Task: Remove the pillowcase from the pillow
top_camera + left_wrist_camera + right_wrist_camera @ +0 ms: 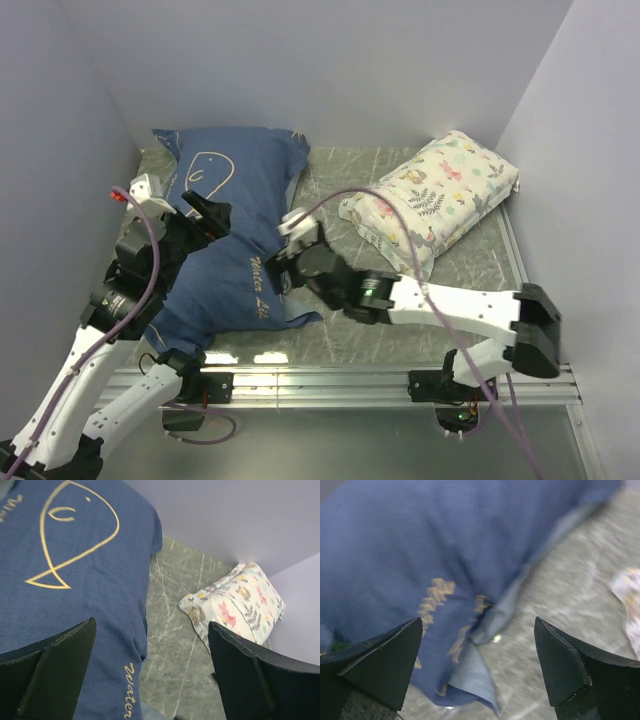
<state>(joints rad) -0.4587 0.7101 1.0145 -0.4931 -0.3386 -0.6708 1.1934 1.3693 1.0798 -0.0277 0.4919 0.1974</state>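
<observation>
Step in hand: approach to a first grip. The pillowcase [250,175] is not yet off, and I judge the task barely begun.
Pillowcase position: it lies plump on the left half of the bench [350,185], far end near the back wall, near end toward the arm bases.
Left end effector [151,625]: fingers spread wide, empty, hovering over the middle of the case beside the line drawing.
Right end effector [479,622]: fingers spread wide, empty, above the near right edge, where a paler inner flap [470,675] shows beside the lettering.
Next move: probably one pinches that loose flap while the other pins the bulk; it should catch one layer only.
Hidden: the pillow itself is fully covered. The right wrist view is blurred, so the opening's extent is unclear.
Bystander: the floral pillow [432,195] lies well apart on the right.
</observation>
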